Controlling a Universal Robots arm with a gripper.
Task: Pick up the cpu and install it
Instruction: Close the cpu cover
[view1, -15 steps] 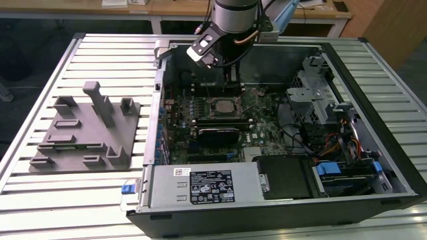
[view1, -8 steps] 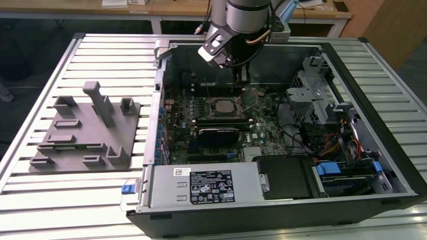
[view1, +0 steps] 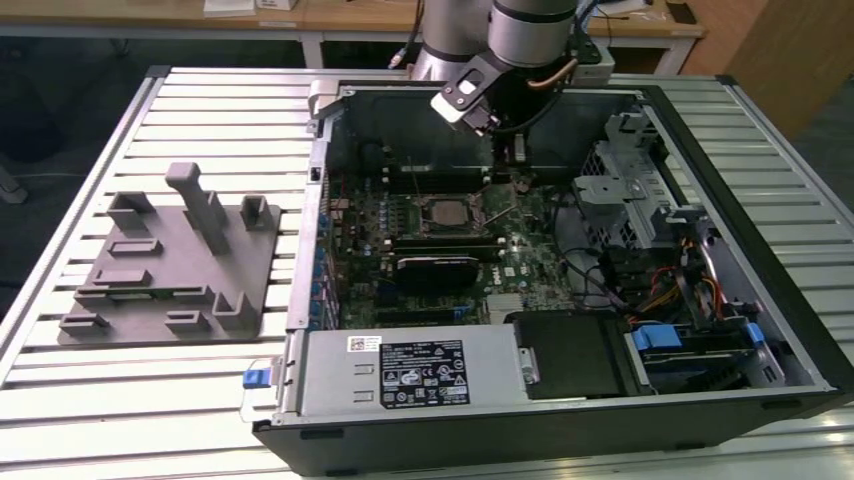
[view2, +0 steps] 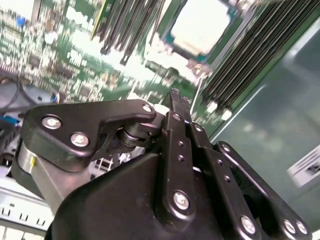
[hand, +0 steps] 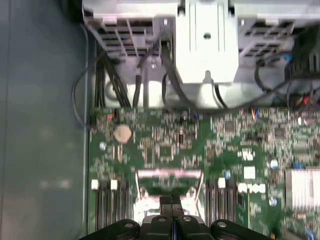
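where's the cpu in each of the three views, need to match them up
Exterior view: the cpu lies at the middle of the motherboard.
Second wrist view: the pale square beyond the gripper.
First wrist view: the pale patch just past the gripper, partly hidden.
Shared landmark: dark memory slots flank it on both sides.

Your exterior view looks steeply down from a high spot off one end of the open black metal computer case (view1: 561, 438), far enough back to take in the whole case. Your first wrist view hangs close above the green motherboard (hand: 165, 145) inside that case, facing almost straight down. Your second wrist view peers slantwise past the black metal gripper (view2: 176, 97), nearer still to the board. All three share the stretch of board around the shiny silver-grey square cpu (view2: 201, 25).
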